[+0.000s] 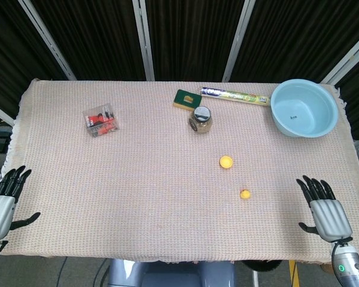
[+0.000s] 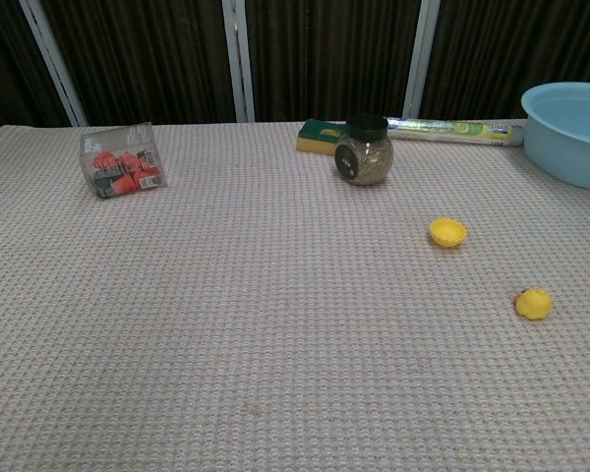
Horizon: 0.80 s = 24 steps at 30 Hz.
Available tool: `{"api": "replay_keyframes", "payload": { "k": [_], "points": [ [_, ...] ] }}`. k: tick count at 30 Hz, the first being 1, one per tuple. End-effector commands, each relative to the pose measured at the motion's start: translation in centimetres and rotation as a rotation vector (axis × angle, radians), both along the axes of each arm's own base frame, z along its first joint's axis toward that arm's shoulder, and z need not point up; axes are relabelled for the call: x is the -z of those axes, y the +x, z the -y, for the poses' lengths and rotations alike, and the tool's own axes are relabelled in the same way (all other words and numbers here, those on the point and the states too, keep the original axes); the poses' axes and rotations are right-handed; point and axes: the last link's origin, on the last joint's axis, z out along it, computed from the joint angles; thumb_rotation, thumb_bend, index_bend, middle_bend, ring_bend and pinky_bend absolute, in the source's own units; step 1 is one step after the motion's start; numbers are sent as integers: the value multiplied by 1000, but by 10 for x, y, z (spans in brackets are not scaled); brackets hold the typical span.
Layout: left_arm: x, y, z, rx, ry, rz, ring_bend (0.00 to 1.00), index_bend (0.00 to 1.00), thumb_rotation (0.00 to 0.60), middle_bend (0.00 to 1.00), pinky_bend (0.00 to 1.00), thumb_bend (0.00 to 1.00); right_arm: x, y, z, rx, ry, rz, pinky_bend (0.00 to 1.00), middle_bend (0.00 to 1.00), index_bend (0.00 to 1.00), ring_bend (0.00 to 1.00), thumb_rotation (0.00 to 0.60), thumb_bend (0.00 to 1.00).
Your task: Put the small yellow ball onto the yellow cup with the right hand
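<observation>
Two robot hands sit at the near corners of the desk (image 1: 167, 239), both holding nothing with fingers spread: the left robot hand (image 1: 1, 203) at the near left edge, the right robot hand (image 1: 324, 209) at the near right edge. Printing shows on the long wrapped roll (image 1: 234, 95), the green and yellow sponge and the clear pack of red pieces (image 1: 100, 119), but none of it can be read. A small dark mark lies inside the light blue basin (image 1: 304, 109), also illegible. The small yellow ball (image 1: 245, 194) lies on the woven cloth, well apart from the right robot hand, toward the desk's middle. The yellow cup (image 1: 226, 161) stands near the ball, farther from the robot, short of the glass jar (image 1: 201, 119).
</observation>
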Motion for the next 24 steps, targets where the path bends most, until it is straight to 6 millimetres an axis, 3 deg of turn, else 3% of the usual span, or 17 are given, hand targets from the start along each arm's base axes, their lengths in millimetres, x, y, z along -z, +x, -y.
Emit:
{"api": "replay_keyframes", "payload": {
  "k": [1, 5, 16, 24],
  "points": [
    [0, 0, -1, 5, -2, -6, 0, 0, 600, 0, 215, 0, 15, 9, 21, 8, 13, -8, 0, 0, 0, 0, 600, 0],
    [1, 0, 0, 5, -5, -7, 0, 0, 600, 0, 215, 0, 37, 18, 32, 40, 25, 39, 0, 0, 0, 0, 600, 0],
    [0, 0, 0, 3, -5, -4, 0, 0, 600, 0, 215, 0, 91, 14, 48, 128, 35, 108, 0, 0, 19, 0, 600, 0],
    [1, 0, 0, 1, -11, -5, 0, 0, 600, 0, 215, 0, 120, 31, 61, 102, 54, 117, 0, 0, 169, 0, 600, 0]
  ]
}}
